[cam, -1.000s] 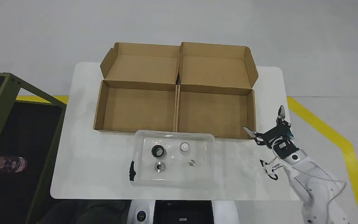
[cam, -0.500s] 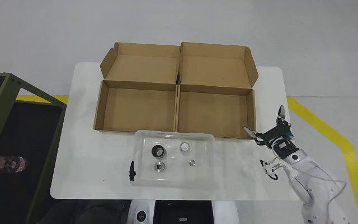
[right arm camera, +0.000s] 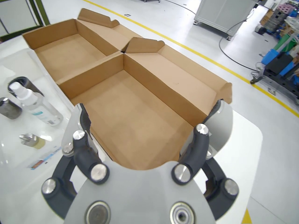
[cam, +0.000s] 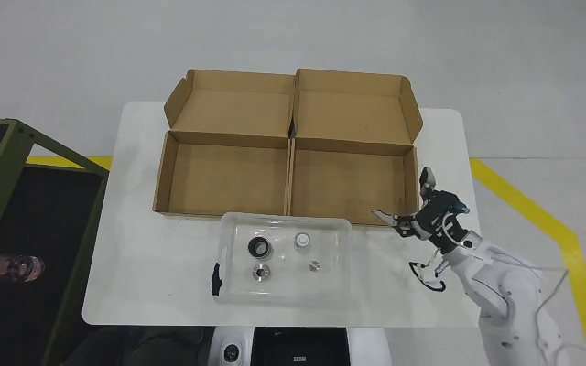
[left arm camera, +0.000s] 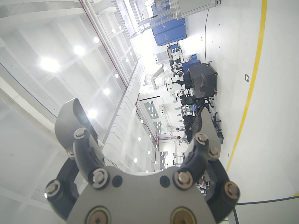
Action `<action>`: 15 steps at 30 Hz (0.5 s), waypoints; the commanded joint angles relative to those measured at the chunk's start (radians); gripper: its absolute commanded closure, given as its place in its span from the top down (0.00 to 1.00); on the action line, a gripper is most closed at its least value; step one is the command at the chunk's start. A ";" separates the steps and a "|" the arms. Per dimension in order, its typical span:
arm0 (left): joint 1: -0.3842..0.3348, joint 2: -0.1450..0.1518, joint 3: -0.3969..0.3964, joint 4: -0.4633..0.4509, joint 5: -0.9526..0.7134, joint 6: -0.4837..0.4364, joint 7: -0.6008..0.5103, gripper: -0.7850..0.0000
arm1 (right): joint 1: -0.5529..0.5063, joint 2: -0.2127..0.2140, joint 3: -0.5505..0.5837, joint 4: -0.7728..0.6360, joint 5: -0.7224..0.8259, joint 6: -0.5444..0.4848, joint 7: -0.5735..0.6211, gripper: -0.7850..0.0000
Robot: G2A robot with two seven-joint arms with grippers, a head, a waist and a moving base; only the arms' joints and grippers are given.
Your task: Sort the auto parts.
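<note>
The right pincer (cam: 400, 193), spread wide and empty, has swung inward. The small metal auto parts (cam: 263, 271) sit untouched in the clear plastic tray (cam: 286, 215) just to its left, so a first pick looks near.

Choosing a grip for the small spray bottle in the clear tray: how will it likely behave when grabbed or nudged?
The spray bottle appears to stand upright and is tall and narrow, so a sideways nudge would likely tip it. Its smooth, clear round body may slip when squeezed, and once down it would probably roll within the clear tray.
</note>
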 commanded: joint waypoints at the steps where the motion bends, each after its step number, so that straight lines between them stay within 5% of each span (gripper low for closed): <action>1: 0.000 0.000 0.000 0.000 0.000 0.000 0.000 1.00 | 0.027 0.001 -0.022 0.002 0.037 -0.029 0.022 1.00; 15: 0.000 0.000 0.000 0.000 0.000 0.000 0.000 1.00 | 0.214 0.004 -0.245 0.014 0.097 -0.178 0.159 1.00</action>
